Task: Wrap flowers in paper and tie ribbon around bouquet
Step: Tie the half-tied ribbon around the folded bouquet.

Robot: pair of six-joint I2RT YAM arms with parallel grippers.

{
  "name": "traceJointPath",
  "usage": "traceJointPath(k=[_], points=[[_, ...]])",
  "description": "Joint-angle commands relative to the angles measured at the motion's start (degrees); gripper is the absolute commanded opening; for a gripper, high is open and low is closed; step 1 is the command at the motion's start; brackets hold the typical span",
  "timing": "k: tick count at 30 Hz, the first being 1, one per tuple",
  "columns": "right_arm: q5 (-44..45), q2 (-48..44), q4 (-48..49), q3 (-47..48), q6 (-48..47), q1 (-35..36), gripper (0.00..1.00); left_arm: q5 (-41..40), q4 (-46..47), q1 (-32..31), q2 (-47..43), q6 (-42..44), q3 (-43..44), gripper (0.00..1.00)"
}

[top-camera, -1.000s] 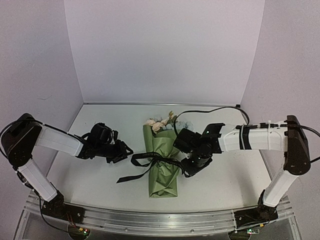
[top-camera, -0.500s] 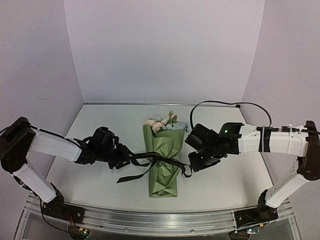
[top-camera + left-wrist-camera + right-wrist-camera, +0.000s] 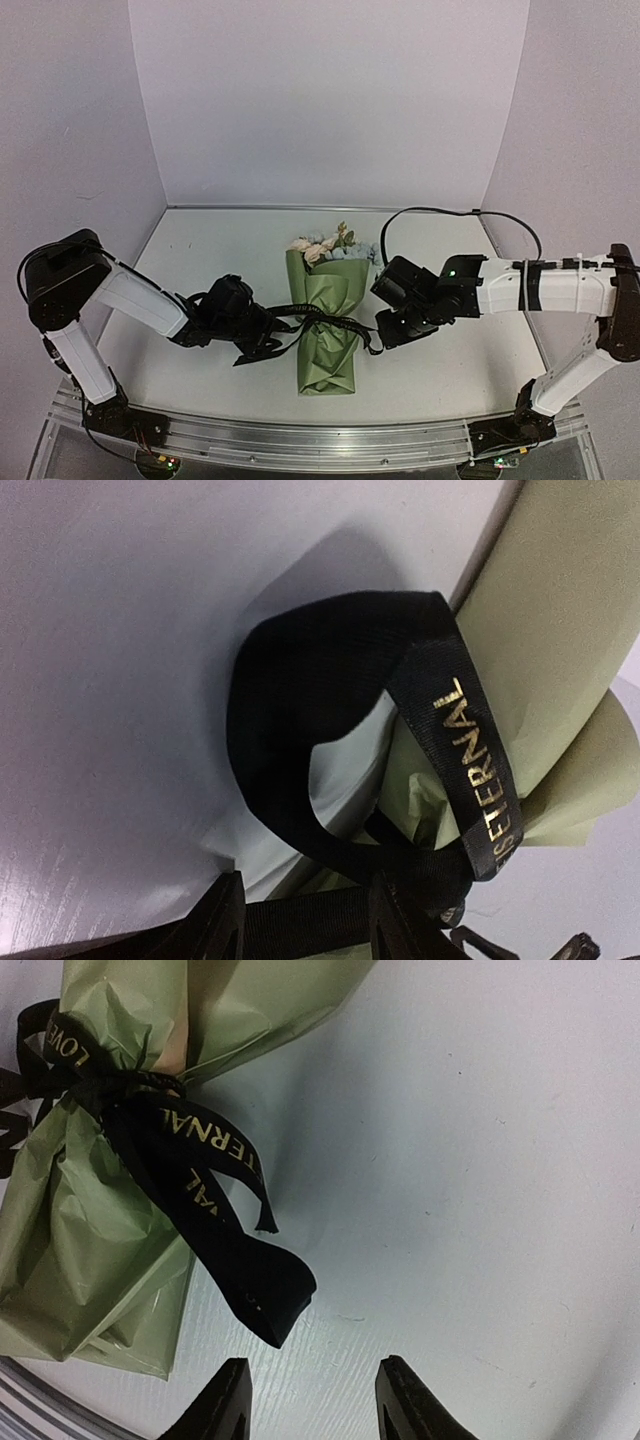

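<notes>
My left gripper's (image 3: 305, 905) fingers are standing apart. A strand of the long narrow black ribbon with gold lettering (image 3: 470, 780) is crossing the gap between them, and as far as I can tell it is not being pinched. My right gripper's (image 3: 312, 1380) fingers are standing apart too, holding nothing and hovering over the white table (image 3: 480, 1160) just short of the ribbon's loose tail.

Between the two grippers the bouquet (image 3: 328, 360) is lying lengthwise at mid-table, and the ribbon is cinching its waist in a knot.

I am judging the ribbon to be limp, light and fairly slick, so I would be pinching a tail flat, near its free end. The whole bundle looks light enough to slide if only one side pulls. The thin, crinkly olive-green paper (image 3: 90, 1230) will crease or tear, so I am avoiding it.

That paper cone is holding the pale pink, cream and blue artificial flowers (image 3: 325, 245), whose blooms are poking out of its far open end. The stems are hidden inside.
</notes>
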Motion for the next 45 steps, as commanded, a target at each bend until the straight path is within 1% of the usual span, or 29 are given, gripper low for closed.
traceJointPath(k=[1,4,6,10,11,13,16,19,20,23,28,31,37,41,45], points=[[1.3,-2.7,2.7,-0.2,-1.8,1.0,0.45,-5.4,4.1,-0.3,1.0,-6.5,1.5,0.43],[0.6,-2.0,3.0,0.9,-3.9,1.6,0.45,-6.8,3.3,-0.3,2.0,-6.1,2.5,0.39],[-0.2,-1.3,3.0,1.7,-5.1,2.1,0.45,-7.0,3.3,-0.2,2.8,-6.0,2.8,0.38],[-1.3,1.1,3.0,3.6,-7.3,3.3,0.44,-6.2,4.6,-0.2,4.3,-6.0,3.0,0.44],[-1.5,1.8,3.0,4.1,-7.5,3.5,0.44,-6.2,4.9,-0.2,4.6,-6.0,2.9,0.43],[-1.8,2.8,3.0,4.8,-7.7,3.7,0.44,-5.7,6.0,0.1,5.2,-5.9,2.9,0.35],[-2.6,4.2,3.0,5.9,-8.4,4.3,0.42,-5.1,7.7,0.6,5.6,-5.2,2.5,0.18],[-3.4,5.7,3.0,6.9,-9.3,4.9,0.42,-5.0,6.9,1.2,5.1,-3.1,2.6,0.02],[-3.4,6.0,3.0,7.1,-9.5,5.0,0.43,-5.1,5.9,1.4,4.7,-2.1,2.9,0.01],[-3.2,7.1,2.7,7.5,-9.6,5.1,0.43,-5.2,4.0,1.8,3.6,1.2,3.2,0.00],[-1.6,10.5,2.5,7.3,-10.1,5.1,0.42,-3.6,-2.1,2.0,2.2,9.8,6.4,0.00],[-1.0,12.6,2.9,7.5,-11.5,5.1,0.41,-2.1,-3.4,2.0,2.2,12.4,7.0,0.00],[5.0,15.2,4.6,8.2,-14.5,5.1,0.38,-1.4,-3.4,2.1,1.5,13.8,6.2,0.00],[9.5,16.1,7.5,7.4,-16.7,5.1,0.37,-1.3,-3.9,2.5,1.2,14.7,6.3,0.00],[11.5,17.8,10.4,7.1,-18.8,5.2,0.33,-1.1,-4.4,3.0,0.7,15.3,6.4,0.00]])
